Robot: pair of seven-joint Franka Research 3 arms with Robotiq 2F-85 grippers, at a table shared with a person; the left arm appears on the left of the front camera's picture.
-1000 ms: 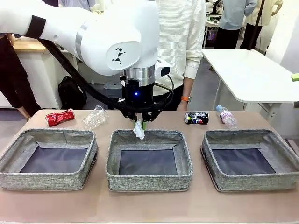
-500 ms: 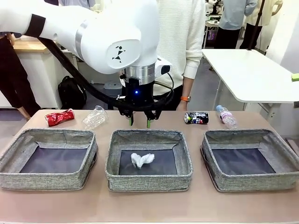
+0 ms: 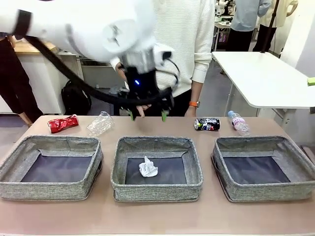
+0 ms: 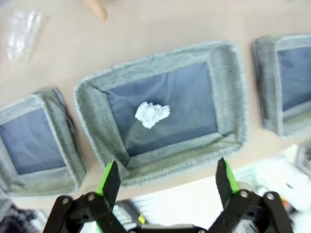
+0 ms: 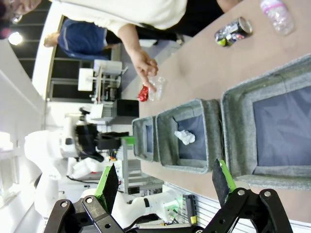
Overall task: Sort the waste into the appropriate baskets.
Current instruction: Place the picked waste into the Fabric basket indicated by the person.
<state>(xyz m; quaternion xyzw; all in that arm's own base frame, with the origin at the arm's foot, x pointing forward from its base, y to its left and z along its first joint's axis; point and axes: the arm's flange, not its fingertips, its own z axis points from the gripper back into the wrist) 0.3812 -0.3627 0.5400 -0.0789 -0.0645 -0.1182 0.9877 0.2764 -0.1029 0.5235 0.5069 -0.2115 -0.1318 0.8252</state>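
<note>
A white paper ball (image 3: 147,167) lies on the dark bottom of the middle basket (image 3: 156,145); it also appears in the left wrist view (image 4: 152,113) and the right wrist view (image 5: 184,137). My left gripper (image 3: 147,116) hangs open and empty above that basket's far rim, blurred by motion. From the wrist, the left gripper (image 4: 167,175) looks down on the middle basket (image 4: 228,87). Behind the baskets lie a red can (image 3: 63,123), a clear plastic container (image 3: 101,123), a dark can (image 3: 206,124) and a pink-labelled bottle (image 3: 239,123). My right gripper (image 5: 165,182) is open and empty, well away from the baskets.
The left basket (image 3: 51,146) and right basket (image 3: 263,145) hold nothing. A person stands at the far side, one hand (image 5: 146,65) reaching down near the clear container (image 5: 156,87). A white side table (image 3: 266,78) stands at the back right.
My left gripper opened and let go of the paper ball, which fell into the middle basket. The gripper has since risen and swung a little toward the far side.
</note>
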